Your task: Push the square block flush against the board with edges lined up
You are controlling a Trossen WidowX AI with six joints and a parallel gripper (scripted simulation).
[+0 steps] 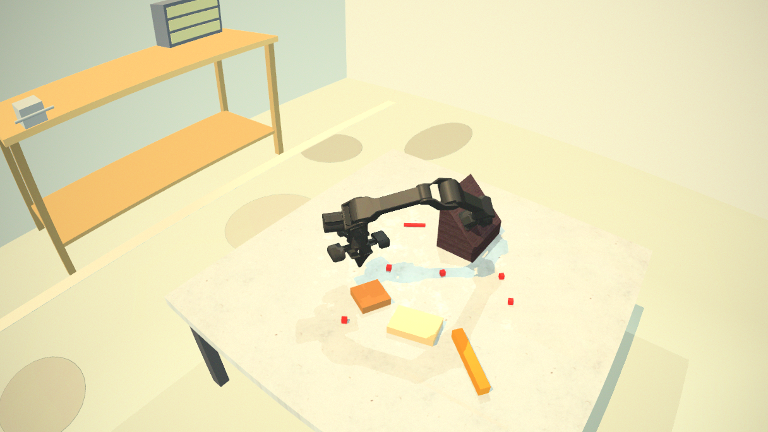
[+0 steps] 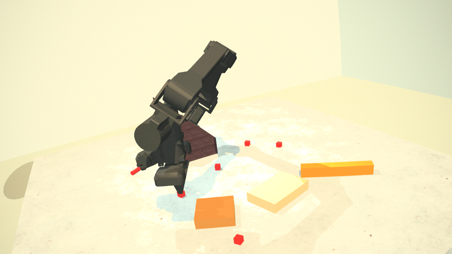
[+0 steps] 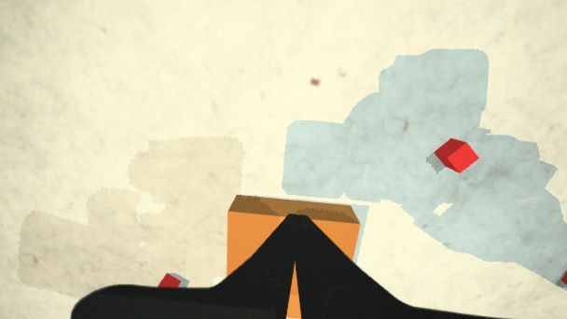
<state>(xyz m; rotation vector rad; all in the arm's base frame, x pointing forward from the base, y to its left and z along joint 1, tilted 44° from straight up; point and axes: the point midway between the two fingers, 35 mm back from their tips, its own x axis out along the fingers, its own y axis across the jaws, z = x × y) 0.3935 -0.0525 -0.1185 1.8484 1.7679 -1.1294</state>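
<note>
The orange square block [image 1: 370,294] [image 2: 215,211] [image 3: 247,233] lies flat on the table. The pale yellow board [image 1: 413,322] [image 2: 276,189] lies flat, with a gap between it and the block. The block is turned at an angle to the board. My gripper [image 1: 360,264] [image 2: 180,192] [image 3: 296,223] is shut and empty, pointing down. Its tips are behind the block in the top view and left of it in the exterior view. In the wrist view the fingers cover part of the block. The board does not show in the wrist view.
An orange-yellow bar [image 1: 471,362] [image 2: 336,170] lies beyond the board. Several small red cubes are scattered about, one [image 1: 388,267] [image 3: 459,159] close to the gripper and another [image 1: 344,320] [image 2: 238,239] near the block. A red stick [image 1: 414,225] and a dark wooden block [image 1: 456,236] [image 2: 199,142] are near the arm.
</note>
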